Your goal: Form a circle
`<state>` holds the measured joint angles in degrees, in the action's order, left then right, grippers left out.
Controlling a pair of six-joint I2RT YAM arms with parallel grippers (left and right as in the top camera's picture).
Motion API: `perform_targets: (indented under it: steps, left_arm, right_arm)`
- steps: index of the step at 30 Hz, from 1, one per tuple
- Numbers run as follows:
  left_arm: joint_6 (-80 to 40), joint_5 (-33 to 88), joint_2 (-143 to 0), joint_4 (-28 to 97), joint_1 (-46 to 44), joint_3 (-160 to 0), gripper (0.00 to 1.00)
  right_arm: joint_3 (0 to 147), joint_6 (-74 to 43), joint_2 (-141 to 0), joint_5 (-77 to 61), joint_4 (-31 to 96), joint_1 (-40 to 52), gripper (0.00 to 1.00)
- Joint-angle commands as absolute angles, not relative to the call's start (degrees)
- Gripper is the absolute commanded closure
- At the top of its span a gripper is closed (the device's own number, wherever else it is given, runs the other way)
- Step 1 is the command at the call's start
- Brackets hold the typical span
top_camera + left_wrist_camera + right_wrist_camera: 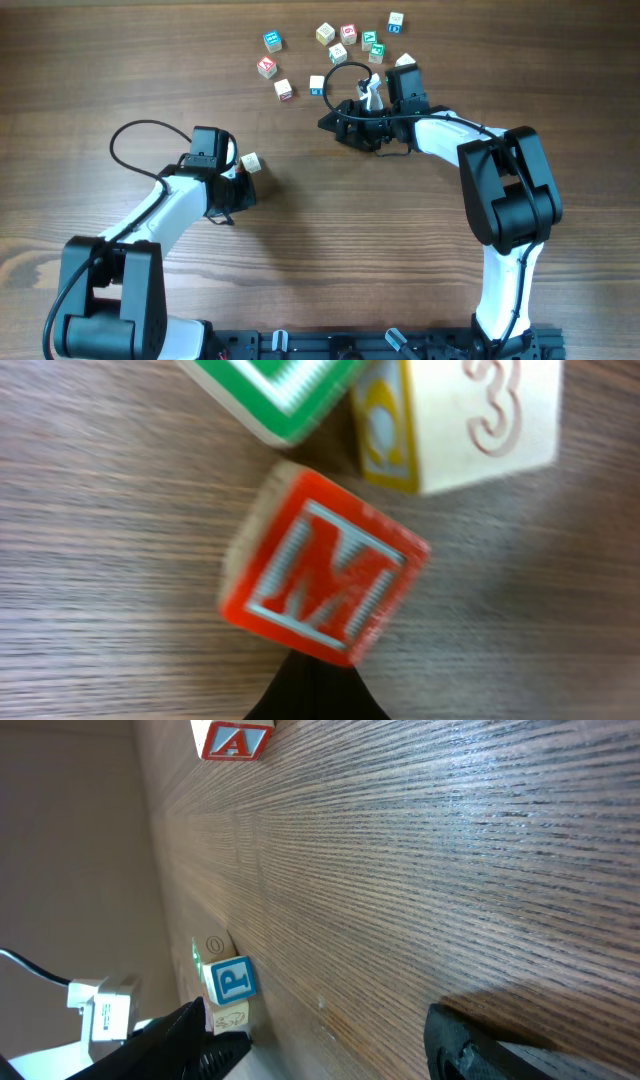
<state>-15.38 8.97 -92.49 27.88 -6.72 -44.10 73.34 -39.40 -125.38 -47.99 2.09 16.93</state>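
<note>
Overhead: the blocks (338, 52) lie in a loose scatter toward 12 o'clock on the counter (100, 60), not in a ring. One pale block (250, 162) sits well apart from them, just beside the left claw (238, 182), at its 1 o'clock. The right claw (335, 120) sits at the scatter's 6 o'clock edge. From this height I cannot tell how either claw's fingers stand.

Left wrist: close up, a red M block (320, 565) lies turned at an angle in the middle. A green block (275, 390) is at its 12 o'clock and a cream block marked 3 (470, 415) at its 1 o'clock, those two side by side. The left claw shows as one dark wedge at 6 o'clock, pressed together and pinching nothing, its tip at the M block's lower edge. The letters are unreadable from above.

Right wrist: looking low along the wood, the right claw's fingers (190, 1030) are spread wide with bare counter between them. A red A block (235, 738) sits at 11 o'clock and a blue P block (232, 980) at 8 o'clock, just beyond the left-hand finger.
</note>
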Motion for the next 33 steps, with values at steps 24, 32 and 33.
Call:
perform_targets:
  steps: [24, 32, 33]
  left_arm:
    - [-15.03, 16.12, -93.54, 18.46, -6.74, -43.13, 0.96]
    - [-15.00, 12.95, -93.54, 18.44, -6.74, -43.13, 0.96]
    - [-15.00, 12.93, -93.54, 18.41, -6.74, -43.13, 0.96]
  right_arm:
    - [71.72, -39.03, -128.03, -39.40, 3.29, 16.53, 0.27]
    - [71.72, -39.00, -128.03, -39.40, 3.29, 16.53, 0.27]
    - [71.72, -39.03, -128.03, -39.40, 3.29, 16.53, 0.27]
